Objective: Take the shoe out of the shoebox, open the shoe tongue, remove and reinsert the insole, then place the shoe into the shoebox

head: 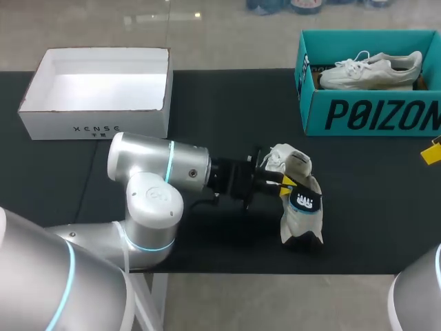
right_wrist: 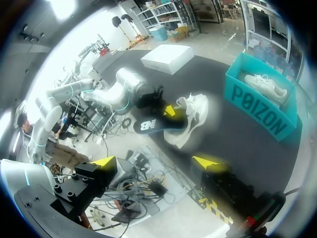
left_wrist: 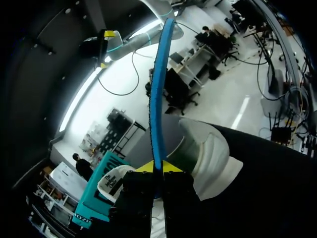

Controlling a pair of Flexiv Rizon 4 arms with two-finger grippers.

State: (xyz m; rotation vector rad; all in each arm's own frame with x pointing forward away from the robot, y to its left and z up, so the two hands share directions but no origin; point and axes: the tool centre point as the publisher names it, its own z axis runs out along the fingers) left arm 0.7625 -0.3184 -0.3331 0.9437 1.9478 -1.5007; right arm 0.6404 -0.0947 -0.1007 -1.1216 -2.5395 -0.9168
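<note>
A white sneaker lies on the black mat near the table's front, also seen in the left wrist view and the right wrist view. My left gripper is shut on the insole, dark with a white logo, held right beside the sneaker's opening. In the left wrist view the insole stands edge-on as a blue strip rising from between the yellow tips of the left gripper. My right gripper hangs open and empty, high and well away from the sneaker; one yellow fingertip shows at the head view's right edge.
The teal shoebox stands at the back right with a second white sneaker inside. An open white box sits at the back left. The black mat ends at the table's front edge just in front of the sneaker.
</note>
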